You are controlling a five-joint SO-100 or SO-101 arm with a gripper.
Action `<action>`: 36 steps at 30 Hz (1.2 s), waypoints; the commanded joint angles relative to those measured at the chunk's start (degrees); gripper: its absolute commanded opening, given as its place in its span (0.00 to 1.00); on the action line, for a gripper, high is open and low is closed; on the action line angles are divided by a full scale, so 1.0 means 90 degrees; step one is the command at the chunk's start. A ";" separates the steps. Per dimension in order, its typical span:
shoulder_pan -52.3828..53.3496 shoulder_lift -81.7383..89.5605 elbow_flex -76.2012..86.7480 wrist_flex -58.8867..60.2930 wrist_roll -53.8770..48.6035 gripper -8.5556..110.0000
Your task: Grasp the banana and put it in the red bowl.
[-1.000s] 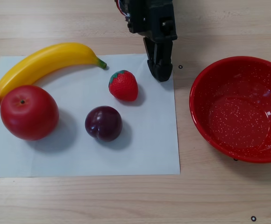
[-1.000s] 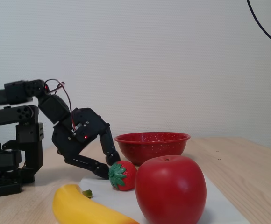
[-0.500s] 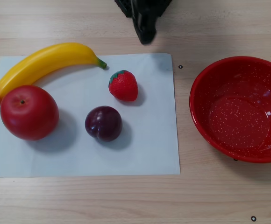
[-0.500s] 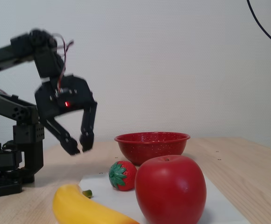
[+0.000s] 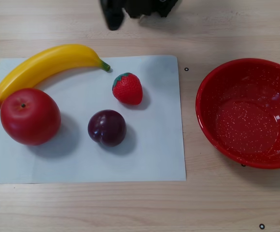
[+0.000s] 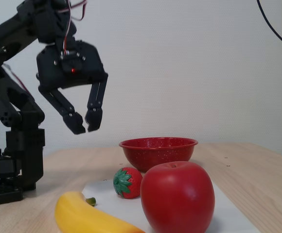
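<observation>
Nothing of the task is done yet: the banana (image 5: 48, 63) lies untouched along the upper left of the paper (image 5: 154, 145) in the other view, its green tip pointing toward the strawberry (image 5: 128, 88), and the bowl (image 5: 207, 121) at the right of that frame is empty. The gripper (image 6: 85, 127) hangs in the air at the upper left of the fixed view, fingers parted and holding nothing, so reach, grasp, carry and release are all left. The other view gives the layout from above: the apple (image 5: 30, 116) touching or just beside the banana's lower end, the plum (image 5: 106, 127) mid-sheet, the bowl well apart from the banana; of the arm it shows only a dark blur at the top edge. The fixed view shows the gripper's height above the table and its parted fingers, but only part of the banana, and no plum
</observation>
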 commanded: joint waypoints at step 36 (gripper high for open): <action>-0.3301 -0.4795 -0.3555 0.0234 0.3691 0.52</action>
